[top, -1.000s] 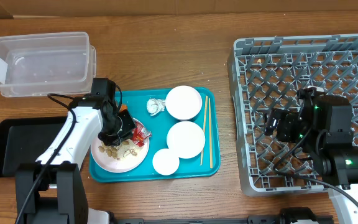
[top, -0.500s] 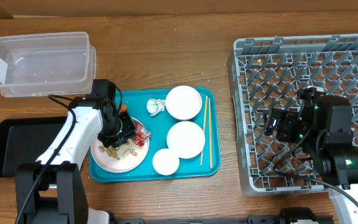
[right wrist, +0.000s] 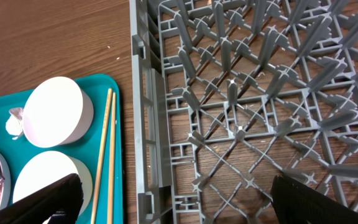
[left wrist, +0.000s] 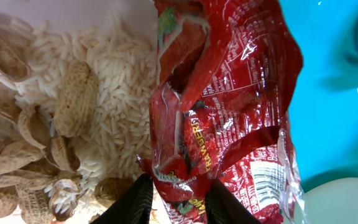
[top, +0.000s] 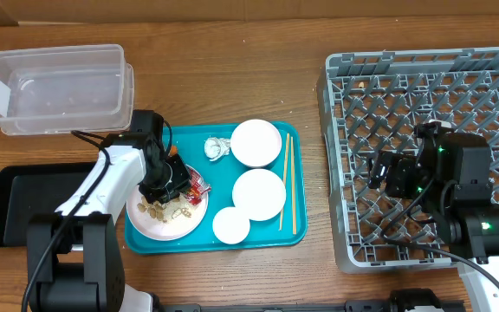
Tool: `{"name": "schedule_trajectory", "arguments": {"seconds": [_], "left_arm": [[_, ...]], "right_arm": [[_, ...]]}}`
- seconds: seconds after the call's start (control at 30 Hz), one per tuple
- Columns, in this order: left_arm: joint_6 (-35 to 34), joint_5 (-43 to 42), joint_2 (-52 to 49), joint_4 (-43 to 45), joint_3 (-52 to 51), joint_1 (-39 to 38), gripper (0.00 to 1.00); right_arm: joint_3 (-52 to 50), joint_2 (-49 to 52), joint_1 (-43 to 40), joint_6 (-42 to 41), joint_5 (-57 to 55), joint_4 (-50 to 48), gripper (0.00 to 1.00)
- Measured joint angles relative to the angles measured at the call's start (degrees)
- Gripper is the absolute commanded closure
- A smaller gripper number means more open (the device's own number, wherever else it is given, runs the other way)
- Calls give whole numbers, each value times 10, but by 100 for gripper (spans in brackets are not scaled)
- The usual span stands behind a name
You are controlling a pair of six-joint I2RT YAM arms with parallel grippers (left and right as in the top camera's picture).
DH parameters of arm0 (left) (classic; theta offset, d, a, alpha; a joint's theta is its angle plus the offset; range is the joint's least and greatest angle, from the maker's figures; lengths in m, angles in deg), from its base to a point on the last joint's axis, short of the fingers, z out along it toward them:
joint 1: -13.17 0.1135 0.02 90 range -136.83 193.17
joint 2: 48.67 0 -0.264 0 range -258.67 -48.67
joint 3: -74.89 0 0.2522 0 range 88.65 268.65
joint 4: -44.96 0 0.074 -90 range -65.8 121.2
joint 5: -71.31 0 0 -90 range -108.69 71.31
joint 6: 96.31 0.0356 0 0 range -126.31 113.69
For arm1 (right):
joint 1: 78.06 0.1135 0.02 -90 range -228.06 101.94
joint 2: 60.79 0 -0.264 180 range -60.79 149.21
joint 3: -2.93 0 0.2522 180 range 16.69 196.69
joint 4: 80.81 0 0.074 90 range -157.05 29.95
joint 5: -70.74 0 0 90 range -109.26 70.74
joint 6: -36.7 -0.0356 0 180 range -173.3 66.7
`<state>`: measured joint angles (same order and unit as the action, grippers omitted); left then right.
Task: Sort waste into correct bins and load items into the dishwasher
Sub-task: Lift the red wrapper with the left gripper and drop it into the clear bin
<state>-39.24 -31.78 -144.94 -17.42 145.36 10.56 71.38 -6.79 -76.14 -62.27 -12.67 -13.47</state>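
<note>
My left gripper [top: 173, 178] [left wrist: 179, 183] is down on the white plate [top: 167, 224], closing on a fold of the crumpled red wrapper [top: 197, 185] [left wrist: 229, 93]. Peanut shells [left wrist: 74, 99] and rice lie beside it on the plate. An orange carrot bit [top: 171, 149] and the white paper wad [top: 217, 148] lie on the teal tray [top: 284, 236]. Two white bowls [top: 256, 143] [top: 259, 193], a small cup [top: 230, 225] and chopsticks [top: 288, 182] are also there. My right gripper [top: 384, 173] [right wrist: 182, 202] hangs wide open and empty over the grey dish rack [top: 423, 87].
The clear tub [top: 59, 87] stands at the back left, and the black tray [top: 16, 204] lies left of the teal tray. The dish rack's left wall [right wrist: 148, 124] stands close to the chopsticks [right wrist: 104, 155].
My left gripper's jaws parted and settled around the red wrapper, shifting slightly over the plate. The right arm has not moved.
</note>
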Motion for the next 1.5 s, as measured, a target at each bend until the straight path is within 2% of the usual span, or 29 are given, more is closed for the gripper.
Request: {"name": "schedule_trajectory", "arguments": {"seconds": [0.17,0.43,0.57,0.67,0.87,0.97,1.1,1.4,1.5], "left_arm": [[0,0,-1,3,0,0,96],[-2,0,-1,4,0,0,96],[-2,0,0,-23,5,1,96],[1,9,10,-69,40,10,96],[26,58,54,-72,151,34,96],[33,104,68,-50,199,49,96],[36,152,70,31,222,82,96],[42,185,45,179,223,151,96],[43,198,12,200,223,159,77]], "right_arm": [[0,0,0,0,0,0,0],[0,0,0,0,0,0,0],[0,0,0,0,0,0,0],[0,0,0,0,0,0,0],[0,0,0,0,0,0,0],[0,0,0,0,0,0,0],[0,0,0,0,0,0,0],[0,0,0,0,0,0,0],[0,0,0,0,0,1,0]]}}
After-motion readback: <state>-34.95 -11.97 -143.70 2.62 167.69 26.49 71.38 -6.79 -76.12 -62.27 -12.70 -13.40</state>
